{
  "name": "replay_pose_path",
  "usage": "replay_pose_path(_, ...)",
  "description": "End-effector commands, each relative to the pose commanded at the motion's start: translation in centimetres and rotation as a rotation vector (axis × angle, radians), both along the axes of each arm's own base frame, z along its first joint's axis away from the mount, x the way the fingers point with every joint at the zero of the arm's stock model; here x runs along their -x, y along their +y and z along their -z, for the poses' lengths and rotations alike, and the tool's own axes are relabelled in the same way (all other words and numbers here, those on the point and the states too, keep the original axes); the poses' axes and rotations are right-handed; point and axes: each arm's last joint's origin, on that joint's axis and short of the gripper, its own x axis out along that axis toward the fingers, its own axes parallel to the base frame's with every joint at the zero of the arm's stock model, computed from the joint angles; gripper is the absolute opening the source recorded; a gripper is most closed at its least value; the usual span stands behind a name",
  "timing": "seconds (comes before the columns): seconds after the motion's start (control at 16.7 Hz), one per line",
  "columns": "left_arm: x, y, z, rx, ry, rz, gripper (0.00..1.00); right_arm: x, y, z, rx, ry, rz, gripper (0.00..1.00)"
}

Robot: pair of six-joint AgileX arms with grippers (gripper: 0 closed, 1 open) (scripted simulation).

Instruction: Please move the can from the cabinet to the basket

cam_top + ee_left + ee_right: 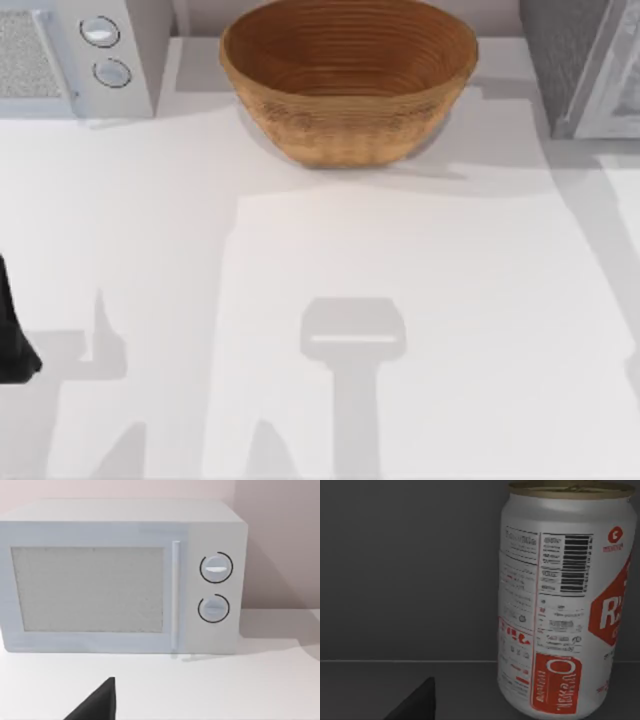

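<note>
The can (565, 605), silver with a red label and white lettering, stands upright on the dark floor inside the cabinet (395, 580). It is very close in the right wrist view, where a dark part of my right gripper (415, 705) sits low beside it without touching it. In the top view the cabinet (565, 60) is at the back right, with its pale door panel (620, 80) beside it. The tan wicker basket (348, 75) stands at the back middle, nothing showing inside. My left arm (12, 335) is parked at the left edge.
A white appliance with two round knobs (70, 50) stands at the back left, and the left wrist view faces its front (120, 580). A dark part of my left gripper (95, 705) shows above the white table (320, 300).
</note>
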Motion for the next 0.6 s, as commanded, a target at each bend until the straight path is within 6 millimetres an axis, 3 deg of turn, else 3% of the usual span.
replay_pose_path(0.24, 0.0, 0.0, 0.0, 0.0, 0.0, 0.0, 1.0, -3.8, -0.5, 0.5, -0.001, -0.003, 0.0, 1.0)
replay_pose_path(0.6, 0.0, 0.0, 0.0, 0.0, 0.0, 0.0, 1.0, -4.3, -0.4, 0.6, -0.001, -0.001, -0.001, 1.0)
